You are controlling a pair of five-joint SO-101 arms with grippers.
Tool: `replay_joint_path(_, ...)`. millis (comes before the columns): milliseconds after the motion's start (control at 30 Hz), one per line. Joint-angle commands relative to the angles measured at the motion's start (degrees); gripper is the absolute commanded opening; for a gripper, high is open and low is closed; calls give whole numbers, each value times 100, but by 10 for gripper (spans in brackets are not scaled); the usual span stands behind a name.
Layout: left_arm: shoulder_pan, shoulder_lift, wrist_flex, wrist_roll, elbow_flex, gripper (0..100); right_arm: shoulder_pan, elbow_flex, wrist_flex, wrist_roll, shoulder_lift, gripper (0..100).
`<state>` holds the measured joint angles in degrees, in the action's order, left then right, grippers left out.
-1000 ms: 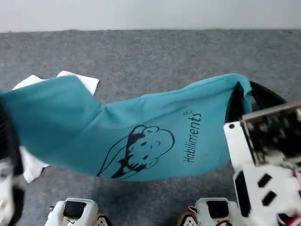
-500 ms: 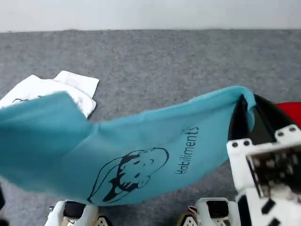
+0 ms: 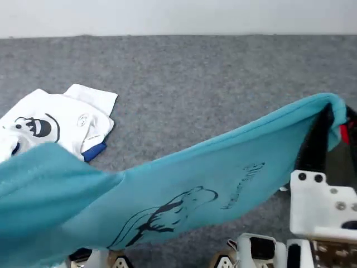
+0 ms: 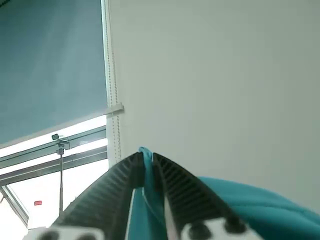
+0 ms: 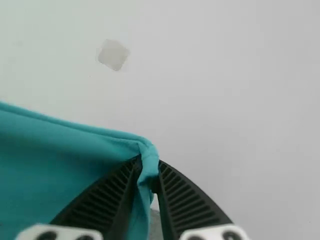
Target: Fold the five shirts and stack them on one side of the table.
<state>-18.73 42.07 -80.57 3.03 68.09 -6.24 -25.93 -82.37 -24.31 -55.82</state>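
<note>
A teal shirt [image 3: 189, 190] with a dark cartoon print hangs stretched in the air across the front of the table, held up at both ends. My right gripper [image 3: 329, 120] is shut on its right corner, high at the right side. In the right wrist view the black fingers [image 5: 112, 195] pinch a teal fold [image 5: 145, 167]. The left wrist view has my left gripper [image 4: 146, 165] shut on a teal edge [image 4: 145, 190], pointing up at a wall. A folded white shirt [image 3: 56, 123] with a black print lies on the grey table at the left.
Something blue [image 3: 93, 151] peeks out from under the white shirt. A red object [image 3: 346, 133] shows behind the right gripper. The arm bases [image 3: 254, 251] stand at the front edge. The grey table [image 3: 195, 84] stretches bare toward the back wall.
Both ends of the teal shirt have risen toward the camera; its left end moved out of the way, uncovering the white shirt. The right gripper moved to the right and higher.
</note>
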Motion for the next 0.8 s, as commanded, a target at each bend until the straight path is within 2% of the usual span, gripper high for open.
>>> replay_joint_path(0,-62,-563,132,-35,-101,13,-119,-44,-101,0,347,10)
replay_joint_path(367,-35,-2066,-519,-26,-110,13,-92,9,-365,0,1666,11)
replay_joint_path(467,70,-2470,-686,-26,-110,13,189,167,-356,-26,2176,11)
replay_joint_path(600,448,-3112,-853,-9,-110,13,532,624,31,-9,2932,11)
replay_joint_path(767,721,-3851,-888,-9,-101,13,585,1125,708,-26,3793,11)
